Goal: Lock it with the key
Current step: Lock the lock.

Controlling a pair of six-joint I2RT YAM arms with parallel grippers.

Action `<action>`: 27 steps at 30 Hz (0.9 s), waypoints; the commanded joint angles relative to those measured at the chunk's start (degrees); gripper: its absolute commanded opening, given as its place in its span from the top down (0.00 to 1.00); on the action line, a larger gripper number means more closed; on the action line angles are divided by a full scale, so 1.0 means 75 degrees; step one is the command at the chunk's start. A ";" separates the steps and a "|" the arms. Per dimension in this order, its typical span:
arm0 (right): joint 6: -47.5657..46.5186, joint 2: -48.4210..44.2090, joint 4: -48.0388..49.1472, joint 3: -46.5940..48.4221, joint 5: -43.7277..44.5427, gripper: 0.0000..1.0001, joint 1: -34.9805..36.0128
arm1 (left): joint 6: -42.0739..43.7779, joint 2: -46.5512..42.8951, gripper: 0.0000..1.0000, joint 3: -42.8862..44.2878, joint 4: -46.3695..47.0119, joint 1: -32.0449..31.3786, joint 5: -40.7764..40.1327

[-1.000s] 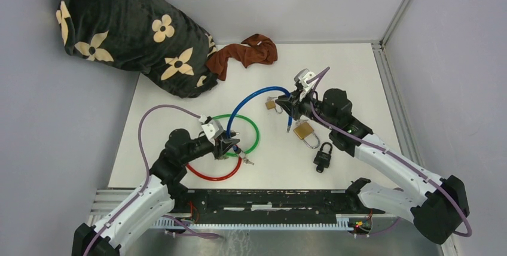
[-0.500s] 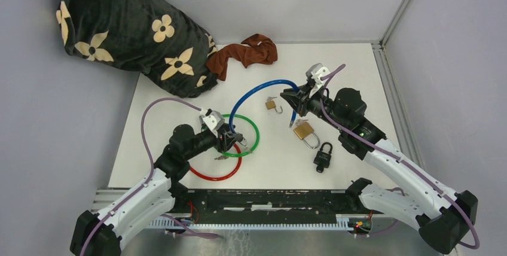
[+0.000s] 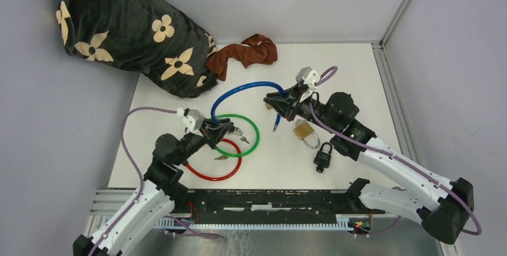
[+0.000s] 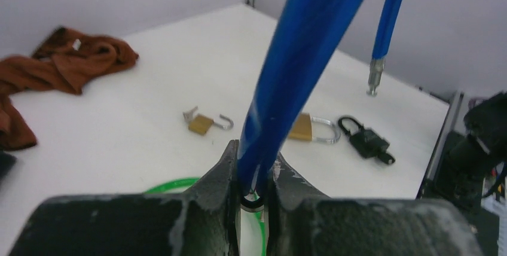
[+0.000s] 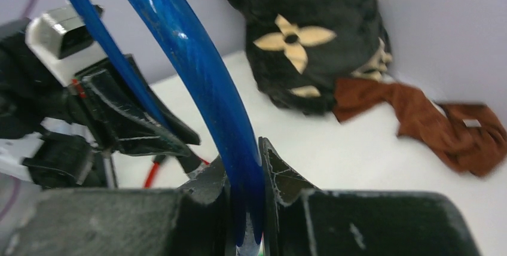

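Padlocks lie on the white table (image 3: 359, 76) near the right end effector (image 3: 270, 100): a brass padlock (image 3: 305, 133) at its 4 o'clock and a black padlock (image 3: 323, 155) further out the same way. A key (image 3: 221, 158) rests on the table at 6 o'clock of the left end effector (image 3: 229, 128), beside the green cable (image 3: 257, 138) loop. Both end effectors are clamped narrow on a blue cable (image 3: 245, 87) that arches between them, its metal tip hanging free. The left arm reaches toward 2 o'clock with the wrist raised. The right arm stretches toward 10 o'clock. Since half a second ago, the left end effector has risen. The right one has shifted toward 9 o'clock, carrying the cable tip with it.
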 commanded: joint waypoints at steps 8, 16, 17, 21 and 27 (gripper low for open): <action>-0.0452 0.1484 0.4119 0.1963 -0.0139 1.00 0.2558 | -0.3939 -0.3468 0.98 -0.0194 0.2280 0.2605 0.0116; -0.1108 0.2535 0.3837 0.3595 -0.0120 1.00 0.3326 | -0.5814 -0.3816 0.98 -0.0443 0.3108 0.3725 0.0371; -0.1294 0.2585 0.3901 0.3632 -0.0069 1.00 0.3327 | -0.5913 -0.3816 0.98 -0.0431 0.3132 0.3748 0.0386; -0.1489 0.2918 0.3820 0.3995 -0.0069 1.00 0.3325 | -0.6275 -0.3816 0.98 -0.0401 0.3097 0.3834 0.0527; -0.1719 0.3165 0.3824 0.4143 -0.0071 1.00 0.3328 | -0.6485 -0.3816 0.98 -0.0383 0.3031 0.3932 0.0583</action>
